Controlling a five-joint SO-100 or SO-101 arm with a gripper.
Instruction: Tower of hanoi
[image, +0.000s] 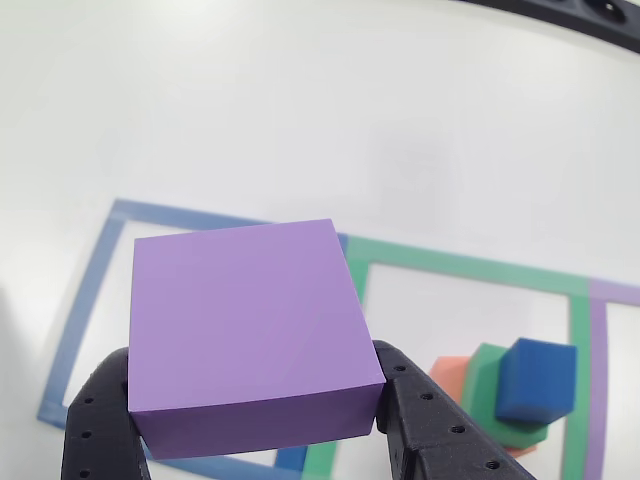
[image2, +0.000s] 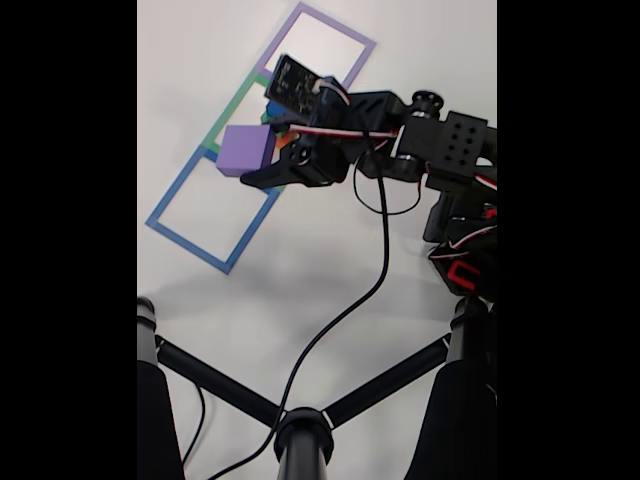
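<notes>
Other view, gripper: the gripper (image: 255, 400) pinches the purple block (image: 250, 330), one black finger (image: 100, 420) against its left side and the other against its right, the block filling the space between them

Other view, purple block: held up off the white table (image: 300, 100), hanging in front of the blue tape square (image: 90, 300) and the near corner of the green tape square (image: 460, 268)

Other view, remaining stack: inside the green tape square, the blue cube (image: 537, 380) sits on the green block (image: 490, 385), which sits on the salmon-orange block (image: 452, 373); the pieces look turned and offset from each other

Other view, purple tape square: its edge (image: 598, 380) runs down the right side, and what shows of its inside is bare

Fixed view, gripper: the arm (image2: 440, 150) reaches in from the right, the gripper (image2: 262, 160) closed on the purple block (image2: 245, 148) above the join of the blue tape square (image2: 200, 215) and the green one

Fixed view, purple tape square: it (image2: 320, 45) lies farthest up the picture with nothing in it

Progress, as a judgement: three smaller pieces are piled in the middle square and the largest is in hand, so this looks like the mid-game transfer of the base piece; which square it is bound for cannot be told

Left to do: set the purple block down flat in a free square, then rebuild salmon-orange, green and blue on top of it in that order
</notes>
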